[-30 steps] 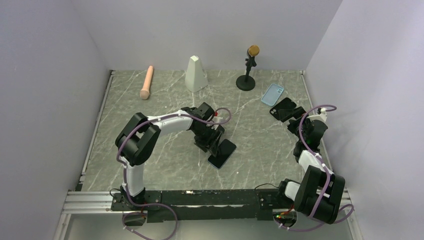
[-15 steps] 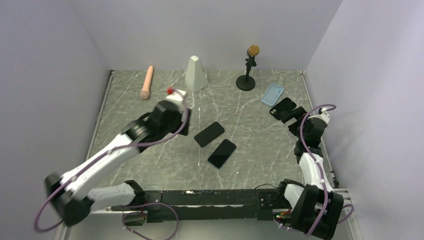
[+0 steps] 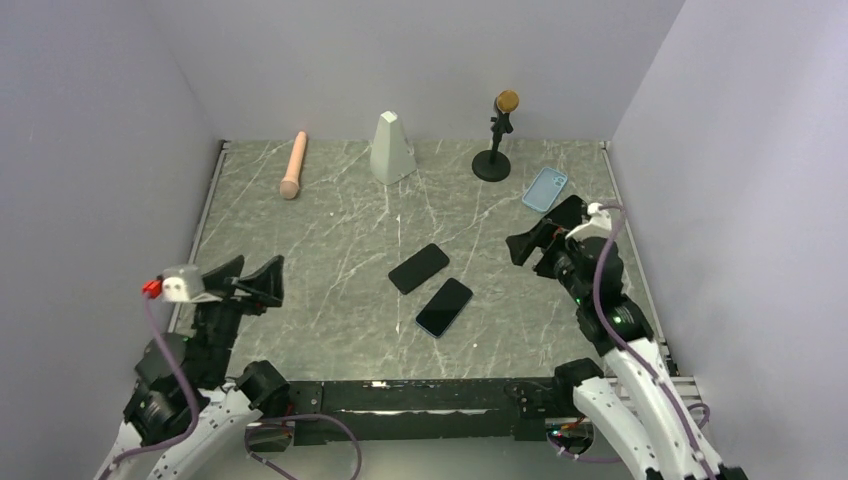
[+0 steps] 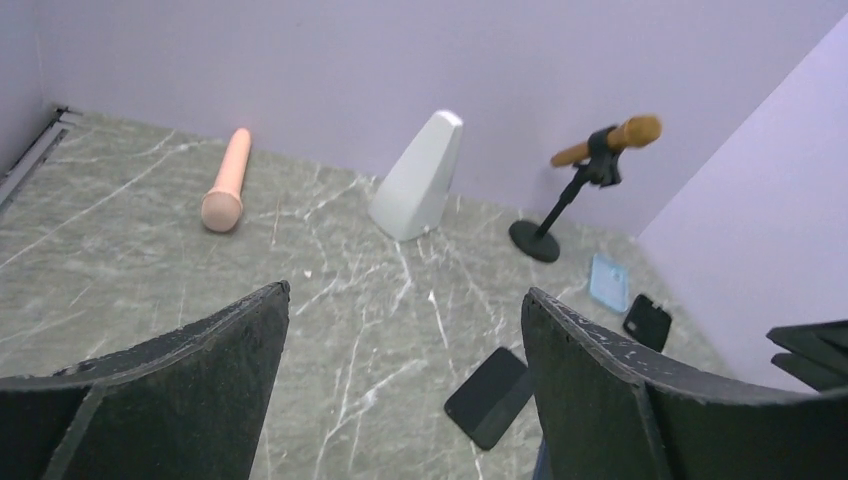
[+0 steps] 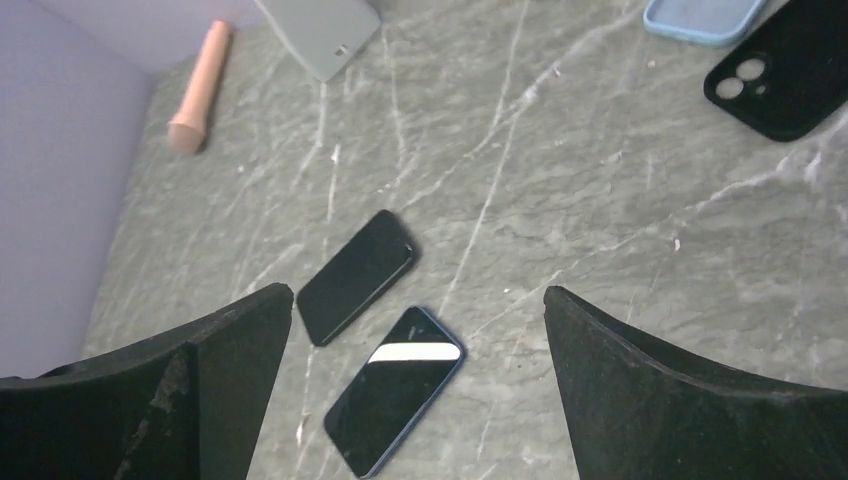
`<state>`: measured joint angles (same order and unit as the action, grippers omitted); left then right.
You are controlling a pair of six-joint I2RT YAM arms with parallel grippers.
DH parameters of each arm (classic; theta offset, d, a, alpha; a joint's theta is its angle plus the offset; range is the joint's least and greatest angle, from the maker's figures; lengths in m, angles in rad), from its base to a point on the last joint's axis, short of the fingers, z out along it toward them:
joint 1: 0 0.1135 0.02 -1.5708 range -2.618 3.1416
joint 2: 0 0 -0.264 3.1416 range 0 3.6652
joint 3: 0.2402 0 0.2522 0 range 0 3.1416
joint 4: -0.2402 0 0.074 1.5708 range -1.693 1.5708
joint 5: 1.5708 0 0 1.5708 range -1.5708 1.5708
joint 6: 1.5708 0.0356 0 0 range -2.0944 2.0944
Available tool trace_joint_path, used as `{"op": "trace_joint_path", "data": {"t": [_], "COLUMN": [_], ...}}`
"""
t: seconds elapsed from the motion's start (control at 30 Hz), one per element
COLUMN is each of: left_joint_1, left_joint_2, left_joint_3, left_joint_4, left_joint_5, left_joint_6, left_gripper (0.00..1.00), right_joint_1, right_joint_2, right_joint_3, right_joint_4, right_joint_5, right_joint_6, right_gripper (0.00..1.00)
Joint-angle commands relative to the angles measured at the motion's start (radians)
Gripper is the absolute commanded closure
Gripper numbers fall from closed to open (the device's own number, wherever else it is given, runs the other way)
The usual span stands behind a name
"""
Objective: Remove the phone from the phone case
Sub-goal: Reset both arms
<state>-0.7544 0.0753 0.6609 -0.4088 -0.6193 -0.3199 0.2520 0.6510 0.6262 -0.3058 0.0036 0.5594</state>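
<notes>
The light-blue phone case (image 3: 545, 189) lies at the back right, also in the left wrist view (image 4: 607, 283) and right wrist view (image 5: 700, 18). Two black phones lie side by side mid-table: one plain (image 3: 419, 268) (image 5: 357, 276) (image 4: 490, 397), one with a thin blue edge (image 3: 444, 307) (image 5: 395, 390). My left gripper (image 3: 250, 285) (image 4: 406, 290) is open and empty, raised at the near left. My right gripper (image 3: 535, 245) (image 5: 418, 291) is open and empty, raised right of the phones and looking down at them.
A black case (image 3: 570, 212) (image 5: 780, 70) lies just in front of the blue one. A pink cylinder (image 3: 292, 165), a white wedge (image 3: 392, 147) and a microphone stand (image 3: 497, 135) stand along the back. Walls close in on three sides.
My left arm swung away from the phones to the near left, leaving two phones lying side by side. My right gripper moved left and up.
</notes>
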Motion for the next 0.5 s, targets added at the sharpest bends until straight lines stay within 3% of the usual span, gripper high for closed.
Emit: {"op": "trace_joint_path", "data": {"t": [0.0, 0.2, 0.47], "left_joint_1": [-0.003, -0.002, -0.002], "left_joint_2": [-0.072, -0.084, -0.046], "left_joint_3": [0.018, 0.107, 0.103], "left_joint_4": [0.001, -0.078, -0.050], "left_joint_5": [0.000, 0.001, 0.006], "left_joint_6": [-0.005, -0.013, -0.031], "left_gripper": [0.11, 0.11, 0.11], "right_joint_1": [0.025, 0.024, 0.023], "right_joint_2": [-0.141, -0.275, -0.469], "right_joint_3": [0.154, 0.280, 0.121], "right_joint_4": [-0.164, -0.204, -0.099], "right_joint_5": [0.088, 0.187, 0.194], "right_joint_6": [-0.057, -0.144, -0.138], "right_gripper": [0.00, 0.00, 0.00]}}
